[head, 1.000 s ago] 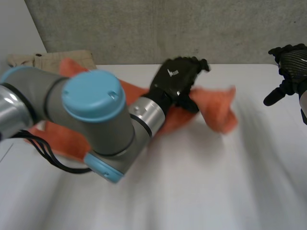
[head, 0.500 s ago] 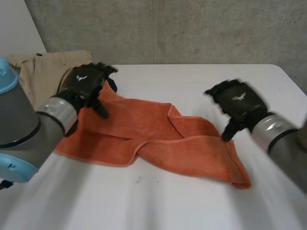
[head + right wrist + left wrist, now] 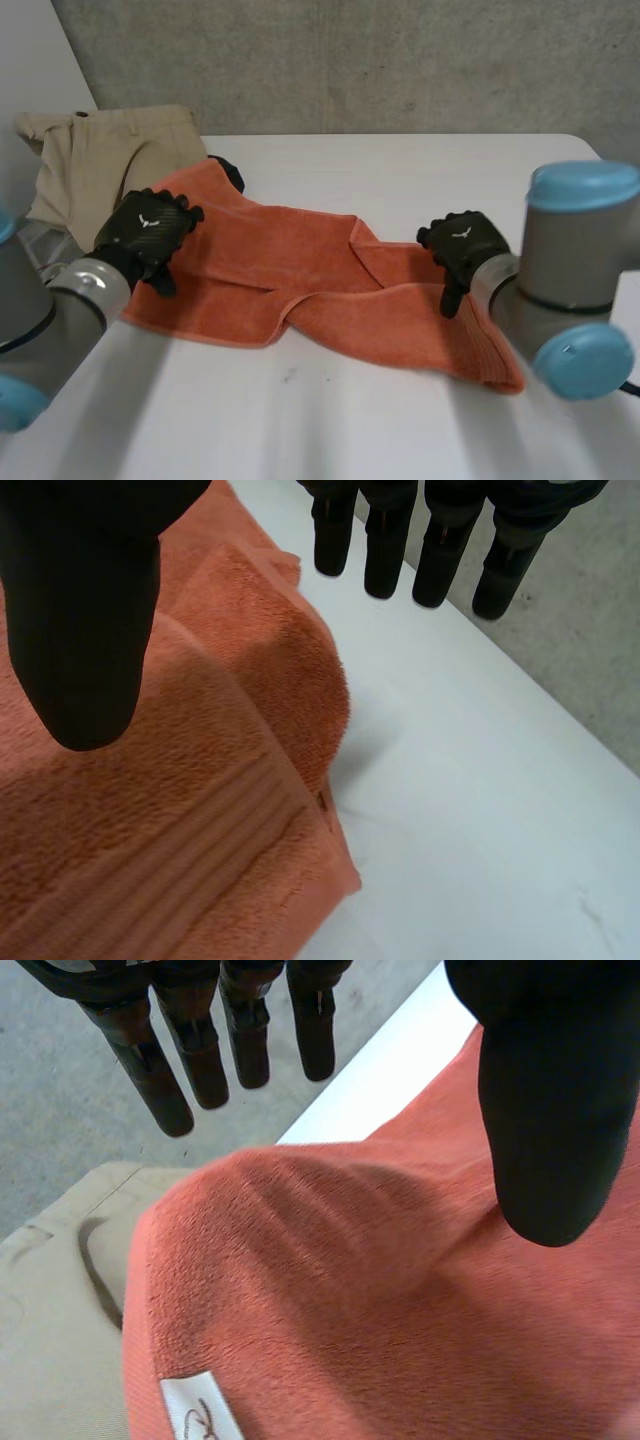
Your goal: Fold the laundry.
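One orange towel (image 3: pixel 330 290) | one beige garment (image 3: pixel 100 160) | left hand (image 3: pixel 145 235), right hand (image 3: pixel 460 245) both released

Bench (image 3: pixel 400 170): white and flat. Bare stretches lie beyond the fingers of the left hand (image 3: pixel 148 232) and of the right hand (image 3: pixel 462 245), and also back of both wrists.
Bench edge: straight, running just past the right fingertips in the right wrist view.
Mark (image 3: pixel 288 377): a small dark speck on the bench, behind the fingers and between the two hands.
Wall (image 3: pixel 350 60): rough grey concrete, rising behind the bench well beyond both sets of fingertips.
Panel (image 3: pixel 30 60): plain and pale, beside the wall, far past the left fingers.
Dark thing (image 3: pixel 228 172): black and rounded, near the left fingertips, mostly hidden; cannot tell what it is.
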`<action>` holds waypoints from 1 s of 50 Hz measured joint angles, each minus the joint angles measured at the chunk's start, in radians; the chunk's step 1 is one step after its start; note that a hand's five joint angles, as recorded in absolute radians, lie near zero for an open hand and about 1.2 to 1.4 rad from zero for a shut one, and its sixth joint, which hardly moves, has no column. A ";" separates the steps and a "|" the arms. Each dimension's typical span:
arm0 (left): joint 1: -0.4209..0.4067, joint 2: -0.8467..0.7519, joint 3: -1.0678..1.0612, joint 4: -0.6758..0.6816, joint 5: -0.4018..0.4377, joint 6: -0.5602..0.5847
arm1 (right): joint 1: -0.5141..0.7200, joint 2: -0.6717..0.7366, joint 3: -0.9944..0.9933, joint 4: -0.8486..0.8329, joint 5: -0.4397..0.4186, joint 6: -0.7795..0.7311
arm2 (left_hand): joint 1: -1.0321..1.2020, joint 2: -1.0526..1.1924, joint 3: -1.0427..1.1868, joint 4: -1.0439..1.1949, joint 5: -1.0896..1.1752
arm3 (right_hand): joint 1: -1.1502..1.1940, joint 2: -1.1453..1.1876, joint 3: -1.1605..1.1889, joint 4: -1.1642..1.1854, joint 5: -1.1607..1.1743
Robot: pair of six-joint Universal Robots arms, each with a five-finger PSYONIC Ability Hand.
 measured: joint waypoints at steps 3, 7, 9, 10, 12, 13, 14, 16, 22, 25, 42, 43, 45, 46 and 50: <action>0.003 0.047 -0.049 -0.003 0.021 -0.003 | -0.039 0.008 -0.046 0.070 -0.048 0.034 | 0.039 0.038 0.041 0.039 0.040 | 0.050 0.044 0.050 0.050 0.051; 0.018 0.116 -0.140 -0.011 0.059 -0.005 | -0.109 0.061 -0.165 0.228 -0.153 0.111 | 0.045 0.053 0.059 0.053 0.058 | 0.161 0.158 0.160 0.160 0.156; 0.032 0.137 -0.176 -0.014 0.075 -0.006 | -0.130 0.092 -0.214 0.289 -0.195 0.134 | 0.045 0.053 0.059 0.053 0.058 | 0.187 0.188 0.187 0.187 0.183; 0.040 0.145 -0.191 -0.016 0.082 -0.006 | -0.137 0.108 -0.235 0.314 -0.212 0.142 | 0.045 0.053 0.059 0.053 0.058 | 0.191 0.193 0.192 0.192 0.187; 0.054 0.156 -0.211 -0.016 0.093 -0.006 | -0.145 0.135 -0.265 0.347 -0.238 0.151 | 0.044 0.052 0.058 0.052 0.056 | 0.193 0.196 0.197 0.197 0.192; 0.071 0.166 -0.233 -0.016 0.106 -0.007 | -0.149 0.159 -0.289 0.369 -0.257 0.157 | 0.043 0.051 0.057 0.051 0.054 | 0.193 0.196 0.200 0.198 0.194; 0.082 0.173 -0.245 -0.015 0.116 -0.008 | -0.151 0.180 -0.308 0.384 -0.269 0.161 | 0.041 0.050 0.056 0.051 0.053 | 0.193 0.196 0.200 0.198 0.195; 0.099 0.181 -0.263 -0.014 0.130 -0.013 | -0.151 0.216 -0.335 0.402 -0.283 0.164 | 0.041 0.051 0.056 0.051 0.053 | 0.193 0.196 0.201 0.198 0.197; 0.121 0.187 -0.280 -0.009 0.151 -0.052 | -0.140 0.274 -0.369 0.413 -0.293 0.165 | 0.041 0.049 0.052 0.042 0.039 | 0.418 0.429 0.426 0.405 0.397; 0.120 0.185 -0.274 -0.007 0.152 -0.090 | -0.135 0.275 -0.374 0.410 -0.288 0.164 | 0.041 0.045 0.049 0.037 0.033 | 0.755 0.807 0.774 0.787 0.767; 0.034 0.006 -0.101 0.000 0.140 -0.432 | -0.102 -0.189 -0.325 0.404 -0.273 0.160 | -0.032 -0.039 -0.028 -0.041 -0.049 | 0.756 0.830 0.822 0.850 0.801; 0.023 -0.018 -0.090 -0.001 0.139 -0.446 | -0.094 -0.212 -0.320 0.405 -0.272 0.159 | -0.032 -0.039 -0.028 -0.041 -0.049 | 0.756 0.830 0.822 0.850 0.801; 0.004 -0.062 -0.072 -0.002 0.134 -0.464 | -0.076 -0.254 -0.311 0.405 -0.270 0.159 | -0.032 -0.039 -0.028 -0.041 -0.049 | 0.756 0.830 0.822 0.850 0.801; -0.001 -0.074 -0.068 -0.002 0.133 -0.468 | -0.071 -0.264 -0.308 0.405 -0.269 0.160 | -0.032 -0.039 -0.028 -0.041 -0.049 | 0.756 0.830 0.822 0.850 0.801; -0.037 -0.163 -0.036 0.004 0.097 -0.483 | -0.023 -0.330 -0.296 0.406 -0.251 0.166 | -0.032 -0.039 -0.028 -0.041 -0.049 | 0.756 0.830 0.822 0.852 0.801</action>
